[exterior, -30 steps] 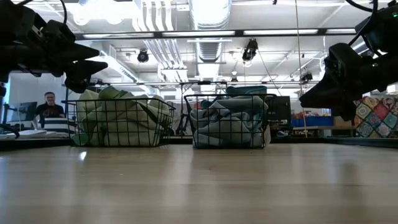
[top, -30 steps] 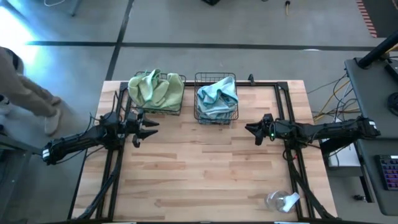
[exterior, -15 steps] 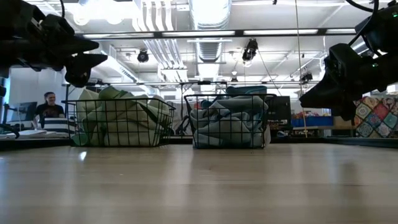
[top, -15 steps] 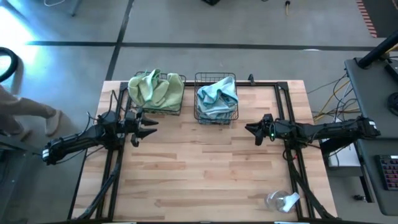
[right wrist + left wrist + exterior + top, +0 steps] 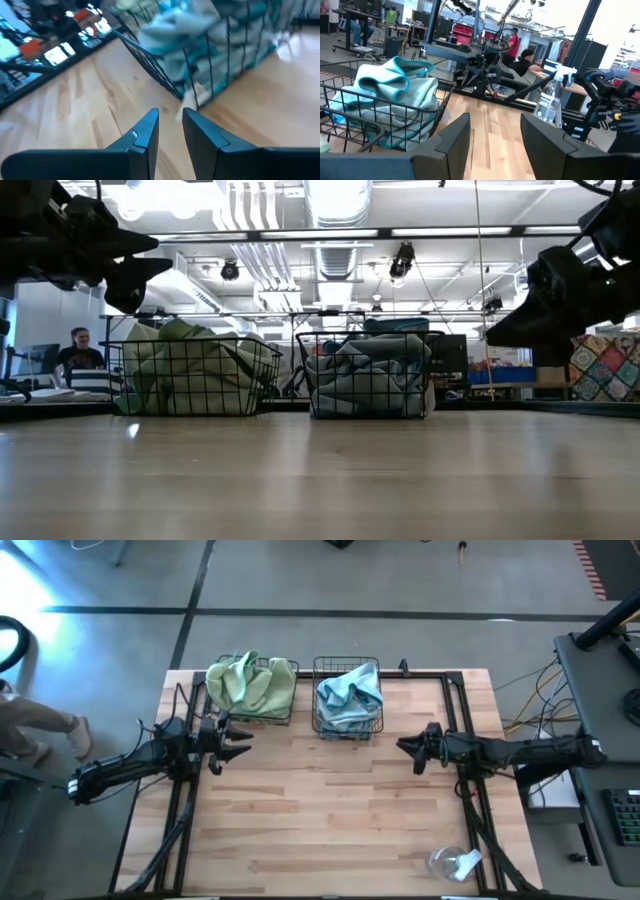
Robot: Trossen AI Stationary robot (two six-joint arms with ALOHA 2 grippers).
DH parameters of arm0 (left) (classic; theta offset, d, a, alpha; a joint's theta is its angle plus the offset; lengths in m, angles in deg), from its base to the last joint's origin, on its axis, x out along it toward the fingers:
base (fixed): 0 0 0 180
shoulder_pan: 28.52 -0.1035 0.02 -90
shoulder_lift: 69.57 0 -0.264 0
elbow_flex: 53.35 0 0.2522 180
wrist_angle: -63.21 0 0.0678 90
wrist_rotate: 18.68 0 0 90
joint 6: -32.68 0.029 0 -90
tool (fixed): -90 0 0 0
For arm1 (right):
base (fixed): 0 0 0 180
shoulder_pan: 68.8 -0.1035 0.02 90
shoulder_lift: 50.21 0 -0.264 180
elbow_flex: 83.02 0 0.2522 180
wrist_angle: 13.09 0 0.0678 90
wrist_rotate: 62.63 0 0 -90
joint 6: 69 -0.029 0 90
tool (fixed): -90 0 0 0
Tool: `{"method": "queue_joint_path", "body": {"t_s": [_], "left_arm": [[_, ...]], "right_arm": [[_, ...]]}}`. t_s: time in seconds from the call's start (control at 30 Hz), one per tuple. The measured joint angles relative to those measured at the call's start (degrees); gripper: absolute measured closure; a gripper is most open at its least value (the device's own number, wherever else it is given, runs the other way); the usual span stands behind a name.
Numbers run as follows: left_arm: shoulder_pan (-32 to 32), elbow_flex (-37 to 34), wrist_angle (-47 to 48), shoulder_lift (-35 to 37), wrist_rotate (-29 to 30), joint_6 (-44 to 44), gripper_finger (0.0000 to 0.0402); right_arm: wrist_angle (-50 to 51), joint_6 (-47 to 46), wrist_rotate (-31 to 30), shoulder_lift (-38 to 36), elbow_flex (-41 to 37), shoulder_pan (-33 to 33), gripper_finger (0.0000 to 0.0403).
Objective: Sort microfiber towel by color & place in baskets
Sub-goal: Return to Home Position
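Observation:
Two black wire-mesh baskets stand side by side at the table's far edge. The left basket (image 5: 250, 690) is heaped with light green towels (image 5: 190, 365). The right basket (image 5: 348, 700) holds pale blue-grey towels (image 5: 385, 100), which bulge above its rim. My left gripper (image 5: 238, 748) hovers open above the table, just on the near side of the green basket. My right gripper (image 5: 405, 750) hangs in the air to the right of the blue basket (image 5: 220, 50), pointing at it, its fingers a narrow gap apart. Neither gripper holds a towel.
A clear plastic item (image 5: 452, 862) lies at the table's near right corner. Bare wood spreads over the middle and near part of the table (image 5: 320, 810). A person's leg shows on the floor beyond the table's left side (image 5: 40, 725).
My left gripper has risen a little and stayed open. My right gripper has drawn back slightly toward the table's right edge. The person on the left has shifted. Towels and baskets have not moved.

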Motion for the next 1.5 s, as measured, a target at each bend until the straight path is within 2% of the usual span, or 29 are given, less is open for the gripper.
{"method": "queue_joint_path", "body": {"t_s": [0.4, 0.53, 1.5], "left_arm": [[0.0, 0.0, 0.02, -0.11, 0.01, 0.0, 0.0242], [0.0, 0.0, 0.02, -0.14, 0.01, 0.01, 0.0242], [0.02, 0.0, 0.02, -0.2, 0.01, 0.02, 0.0242]], "right_arm": [[1.05, 22.13, 0.2, -8.49, 0.13, 0.0, 0.0321], [1.14, 26.36, 0.17, -10.02, 0.13, 0.0, 0.0321], [1.5, 26.89, 0.11, -18.39, 0.06, 0.0, 0.0321]]}}
